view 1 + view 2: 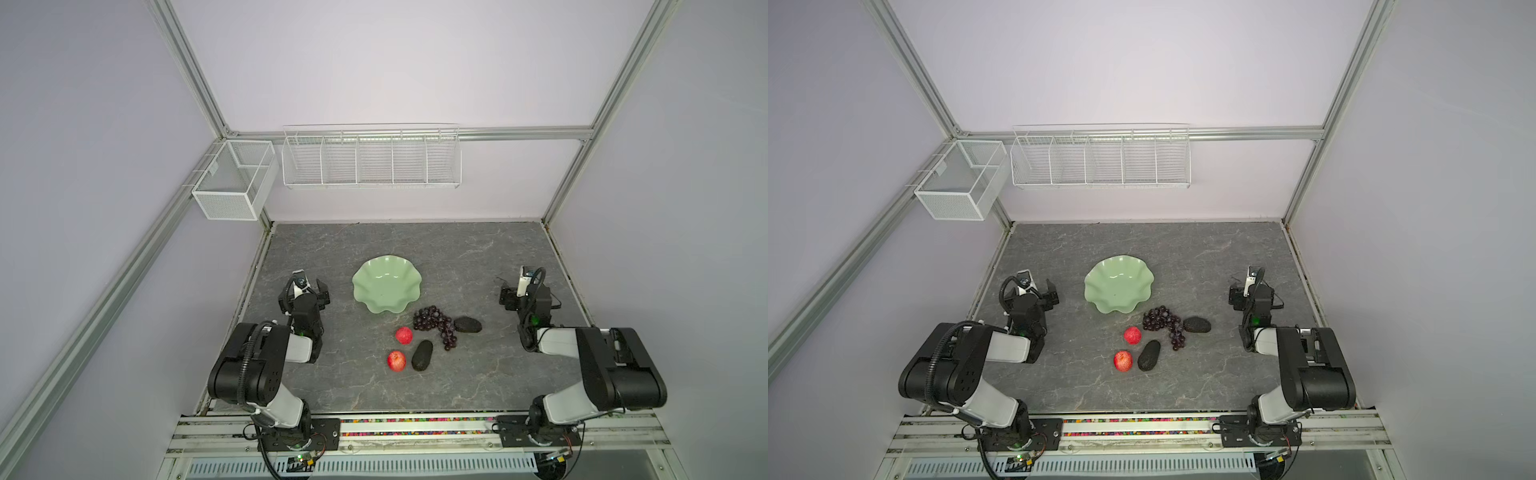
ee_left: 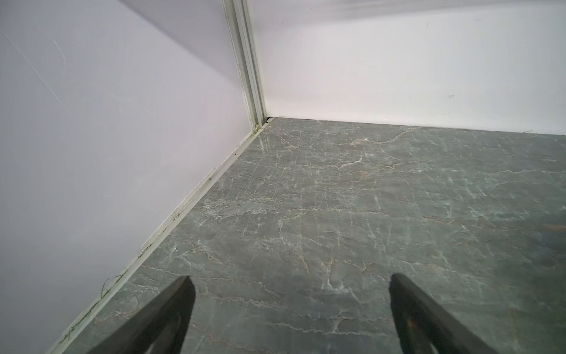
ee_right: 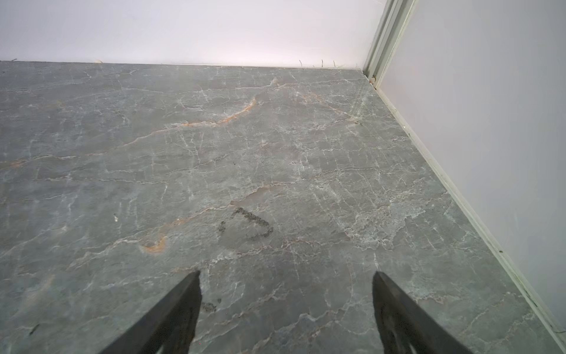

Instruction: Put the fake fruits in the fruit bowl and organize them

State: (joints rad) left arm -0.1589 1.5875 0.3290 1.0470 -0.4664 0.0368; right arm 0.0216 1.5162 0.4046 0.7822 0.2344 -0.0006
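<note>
The pale green fruit bowl [image 1: 386,286] [image 1: 1119,284] stands empty in the middle of the grey table in both top views. In front of it and to its right lie the fake fruits: a bunch of dark purple grapes [image 1: 434,324], two dark avocados [image 1: 468,324] [image 1: 422,354] and two red apples [image 1: 404,335] [image 1: 396,360]. My left gripper [image 1: 304,287] [image 2: 291,277] hovers left of the bowl, open and empty. My right gripper [image 1: 527,291] [image 3: 285,272] sits far right of the fruits, also open and empty. Both wrist views show only bare table and walls.
A long white wire basket [image 1: 371,160] hangs on the back wall and a mesh basket [image 1: 232,183] on the left wall, both above the table. Walls close off the table on the left, back and right. The arm bases sit on a rail [image 1: 415,428] at the front.
</note>
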